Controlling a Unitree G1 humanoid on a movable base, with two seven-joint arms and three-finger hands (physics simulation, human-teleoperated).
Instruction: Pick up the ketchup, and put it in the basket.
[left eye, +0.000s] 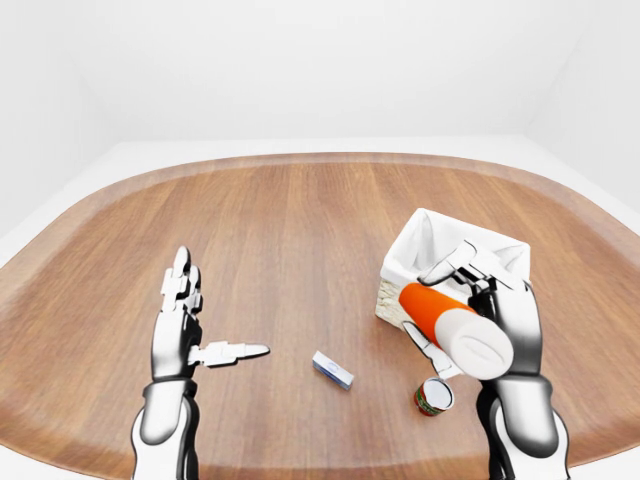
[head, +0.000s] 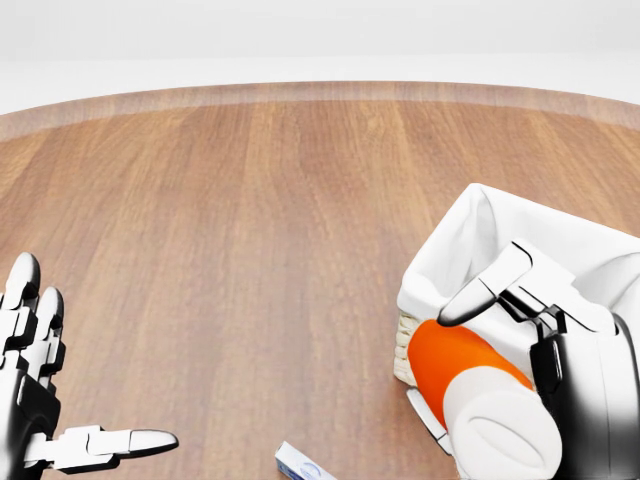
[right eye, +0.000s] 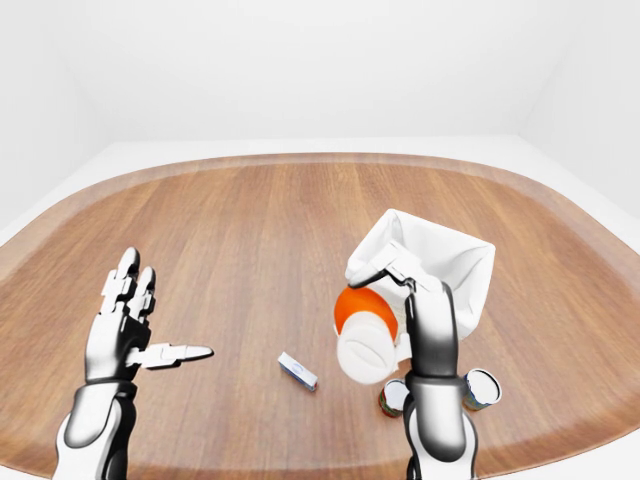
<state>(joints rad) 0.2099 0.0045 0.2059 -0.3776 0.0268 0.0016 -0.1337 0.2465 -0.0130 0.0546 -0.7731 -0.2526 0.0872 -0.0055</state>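
Right robot hand (left eye: 478, 310) clamped around the ketchup (left eye: 452, 327), held tilted just beside the basket (left eye: 420, 243), white cloth lining visible inside, left robot hand (left eye: 190, 325) fingers spread apart, small box (left eye: 332, 369) and can (left eye: 433, 397) on the counter (left eye: 290, 240)

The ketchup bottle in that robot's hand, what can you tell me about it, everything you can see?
The ketchup is a smooth, plastic-looking bottle with an orange-red body and a wide white end. It is off the table, lying tilted, its white end toward the camera and its orange end toward the basket. The right hand grips it, fingers closed round the body. It hangs just outside the basket's cloth-lined rim, not yet inside. No label shows.
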